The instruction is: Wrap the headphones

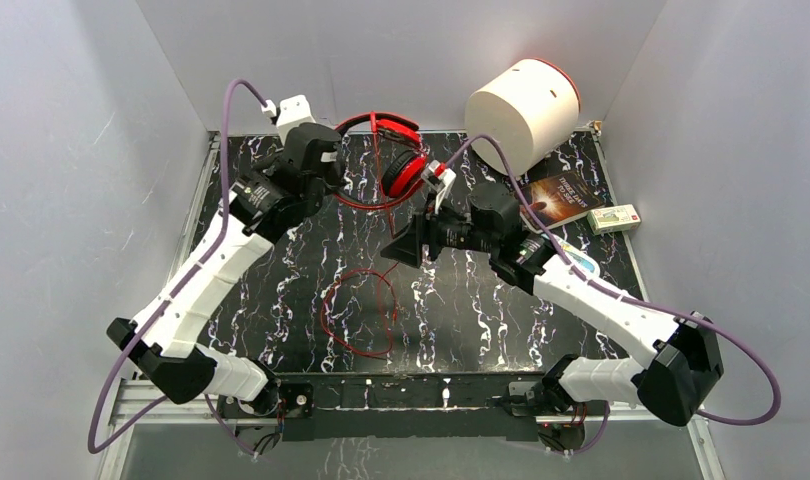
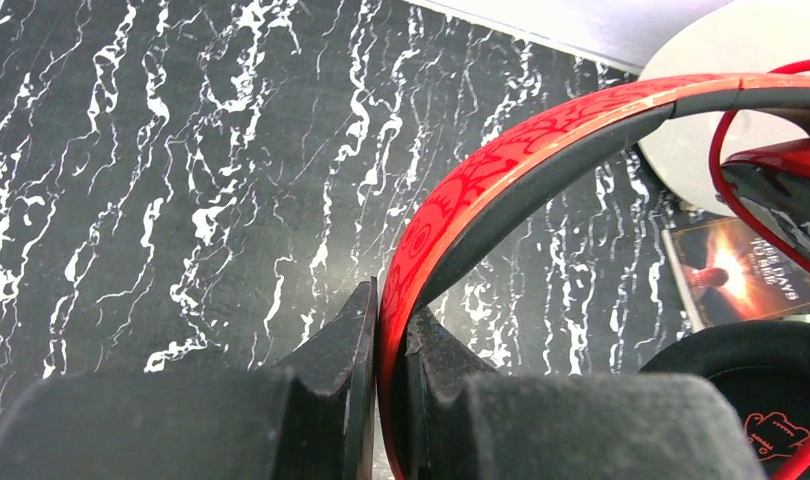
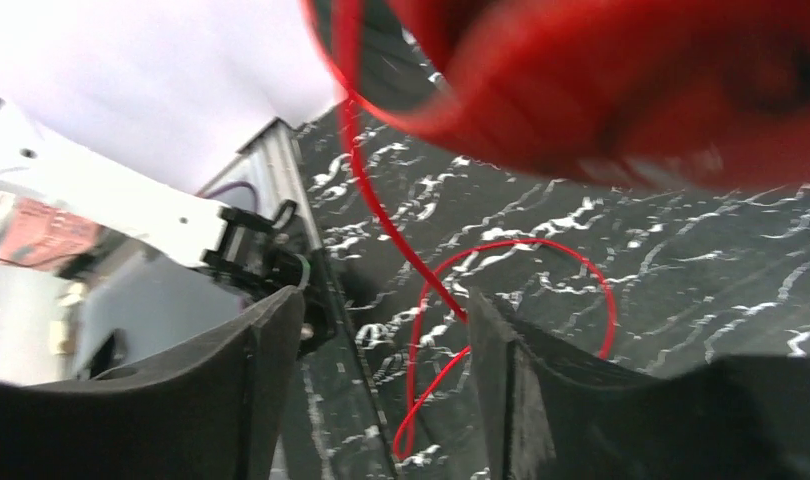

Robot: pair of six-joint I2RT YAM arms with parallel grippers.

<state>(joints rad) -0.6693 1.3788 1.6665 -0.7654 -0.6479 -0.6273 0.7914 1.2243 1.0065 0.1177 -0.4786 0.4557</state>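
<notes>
From where I stand, the near right of the counter [image 1: 481,315] offers open passage. The far right corner is crowded by a white drum [image 1: 521,110], a book [image 1: 561,200] and a small box [image 1: 614,218]. The headphones [image 1: 396,165] block the far middle, and their cable [image 1: 325,305] loops across the near centre.

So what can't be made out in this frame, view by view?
1. Top view: the left jaws' grip on the headphones is hidden under the left arm's wrist.
2. Left wrist view: the headband runs off the right edge; the ear pad is cut off.
3. Right wrist view: the headphones at the top edge are a red blur; whether the open right jaws touch the cable is unclear.
4. Top view: print on the book and small box is too small to read.
</notes>
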